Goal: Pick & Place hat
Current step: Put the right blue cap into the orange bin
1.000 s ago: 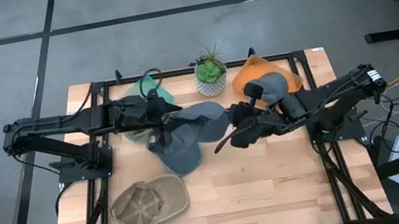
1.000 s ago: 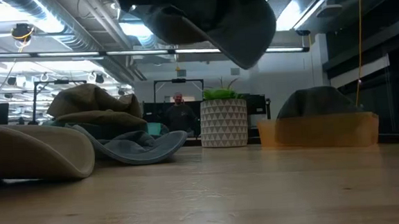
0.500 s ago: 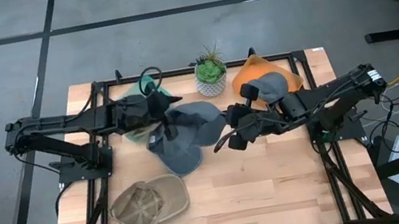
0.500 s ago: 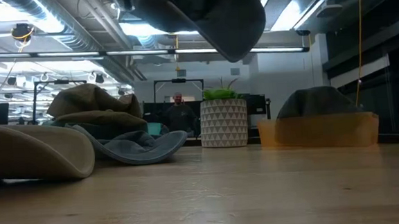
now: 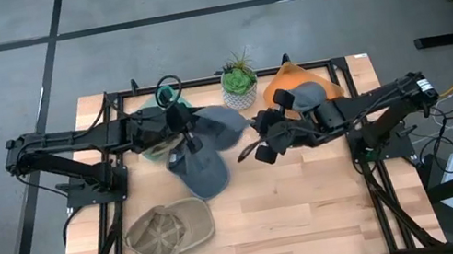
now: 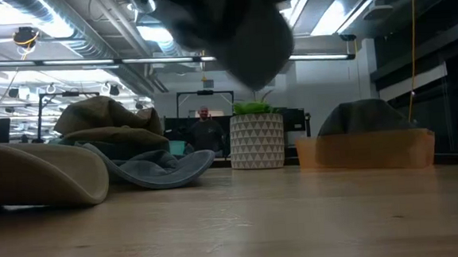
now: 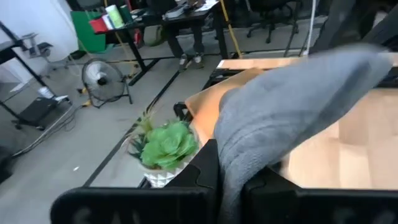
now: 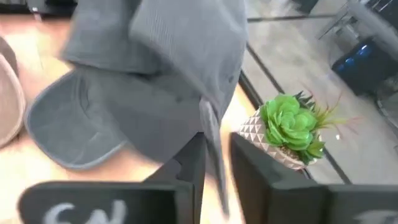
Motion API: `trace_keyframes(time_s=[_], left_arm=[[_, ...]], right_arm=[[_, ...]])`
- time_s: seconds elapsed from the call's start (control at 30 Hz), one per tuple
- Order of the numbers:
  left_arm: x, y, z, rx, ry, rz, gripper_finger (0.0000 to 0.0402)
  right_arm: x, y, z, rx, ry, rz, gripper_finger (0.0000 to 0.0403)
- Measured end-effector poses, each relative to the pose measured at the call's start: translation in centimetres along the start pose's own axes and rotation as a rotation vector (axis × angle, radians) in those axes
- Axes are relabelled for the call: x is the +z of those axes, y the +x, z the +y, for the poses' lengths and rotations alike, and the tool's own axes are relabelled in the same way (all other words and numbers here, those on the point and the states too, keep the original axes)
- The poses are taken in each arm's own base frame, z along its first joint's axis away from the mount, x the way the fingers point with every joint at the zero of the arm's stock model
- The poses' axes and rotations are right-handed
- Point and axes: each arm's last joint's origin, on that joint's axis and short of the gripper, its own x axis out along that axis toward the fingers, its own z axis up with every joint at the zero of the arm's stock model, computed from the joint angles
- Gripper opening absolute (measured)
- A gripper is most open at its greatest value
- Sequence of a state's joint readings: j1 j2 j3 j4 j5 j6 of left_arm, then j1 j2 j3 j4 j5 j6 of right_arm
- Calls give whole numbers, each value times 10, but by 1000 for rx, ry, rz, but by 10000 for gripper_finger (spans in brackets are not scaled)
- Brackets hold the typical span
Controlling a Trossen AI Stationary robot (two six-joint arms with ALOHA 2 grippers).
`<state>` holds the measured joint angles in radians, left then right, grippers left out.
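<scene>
Fingers of left gripper (image 5: 188,139) clamped on grey hat (image 5: 213,127), held aloft above table (image 5: 315,205).
High view: right gripper (image 5: 262,139) at hat's far edge, fingers parting.
Left wrist view: cloth pinched thin; judged risk of slipping out.
Right wrist view: strap between part-open fingers; may snag, tugging hat loose.

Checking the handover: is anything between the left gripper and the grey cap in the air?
Nothing visible. The left gripper is shut on the grey fabric baseball cap, its cloth pinched between the fingers. The right gripper is at the cap's other edge.
</scene>
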<state>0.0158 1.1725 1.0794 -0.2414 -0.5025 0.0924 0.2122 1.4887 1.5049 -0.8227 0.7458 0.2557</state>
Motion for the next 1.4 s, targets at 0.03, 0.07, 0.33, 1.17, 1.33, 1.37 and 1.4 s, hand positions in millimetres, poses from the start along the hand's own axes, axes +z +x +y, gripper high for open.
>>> trace_keyframes(time_s=[0.03,0.07,0.33,1.17,1.33,1.37,1.4], left_arm=[[-1,0,0,4,6,10,4],[-2,0,0,3,12,22,4],[-10,0,-1,-4,0,96,4],[29,36,-12,8,-37,230,3],[39,32,-9,-3,8,222,3],[41,30,-8,-5,11,221,3],[42,27,-6,-7,16,228,3]], right_arm=[[2,0,-2,7,4,5,96],[4,-1,-5,21,15,8,112],[44,-18,-34,163,84,-79,251],[72,25,0,239,175,-280,231],[70,25,-1,200,182,-264,224],[69,26,-1,188,178,-256,224],[68,27,-1,174,177,-248,224]])
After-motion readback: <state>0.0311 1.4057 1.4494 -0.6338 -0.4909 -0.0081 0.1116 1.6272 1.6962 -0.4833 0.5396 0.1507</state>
